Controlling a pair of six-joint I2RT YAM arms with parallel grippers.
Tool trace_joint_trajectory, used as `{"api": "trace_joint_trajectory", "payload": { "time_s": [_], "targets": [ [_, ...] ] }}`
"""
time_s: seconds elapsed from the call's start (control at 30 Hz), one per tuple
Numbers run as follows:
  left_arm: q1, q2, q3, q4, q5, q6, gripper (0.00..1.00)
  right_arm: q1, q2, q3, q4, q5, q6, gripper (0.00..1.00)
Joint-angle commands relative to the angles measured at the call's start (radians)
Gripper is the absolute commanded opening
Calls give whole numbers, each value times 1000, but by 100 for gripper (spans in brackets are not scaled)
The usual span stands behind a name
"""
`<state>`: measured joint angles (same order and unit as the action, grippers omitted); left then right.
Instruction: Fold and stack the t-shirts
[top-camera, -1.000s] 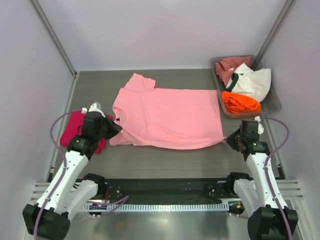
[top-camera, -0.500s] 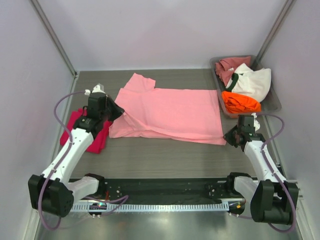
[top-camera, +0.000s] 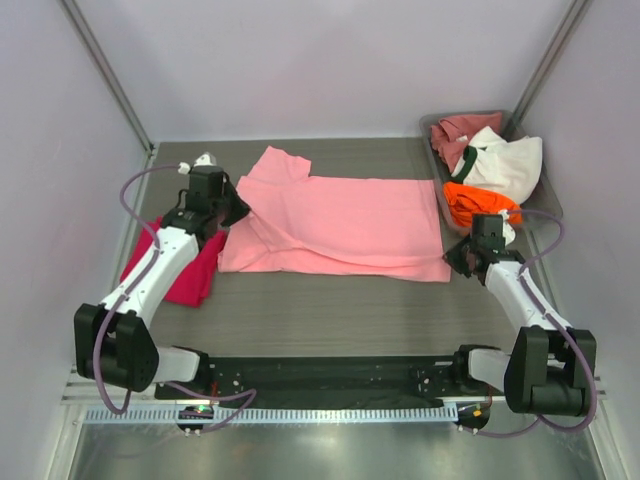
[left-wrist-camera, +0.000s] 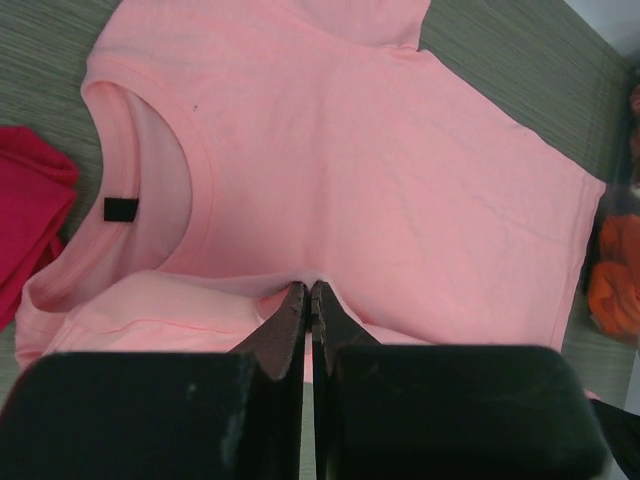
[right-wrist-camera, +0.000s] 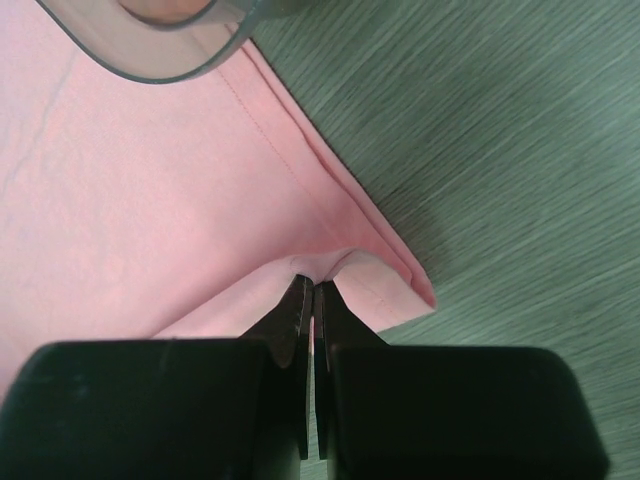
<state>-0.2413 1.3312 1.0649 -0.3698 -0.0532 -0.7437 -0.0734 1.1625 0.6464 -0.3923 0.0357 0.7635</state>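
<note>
Lengthwise fold in hand: pink t-shirt (top-camera: 340, 225) spread on the table (top-camera: 330, 300). Clamped shut, left gripper (left-wrist-camera: 308, 292) holds its near edge by the collar, right gripper (right-wrist-camera: 312, 287) the near hem corner. Next, likely: let go of the fold.

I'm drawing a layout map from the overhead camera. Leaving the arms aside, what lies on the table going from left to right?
magenta-red t-shirt → light pink t-shirt → grey tray

The left arm (top-camera: 155, 265) hides part of the magenta-red t-shirt (top-camera: 195, 282).
</note>
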Motion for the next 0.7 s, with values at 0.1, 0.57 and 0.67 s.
{"api": "trace_joint_trajectory", "payload": {
  "time_s": [0.1, 0.57, 0.67],
  "targets": [
    [43, 10, 49, 37, -28, 15, 0, 41, 32, 68, 72, 32, 14, 1],
    [59, 74, 66, 65, 30, 23, 0, 47, 117, 113, 110, 99, 17, 1],
    [59, 101, 95, 65, 30, 26, 0, 47, 127, 113, 124, 116, 20, 1]
  ]
}}
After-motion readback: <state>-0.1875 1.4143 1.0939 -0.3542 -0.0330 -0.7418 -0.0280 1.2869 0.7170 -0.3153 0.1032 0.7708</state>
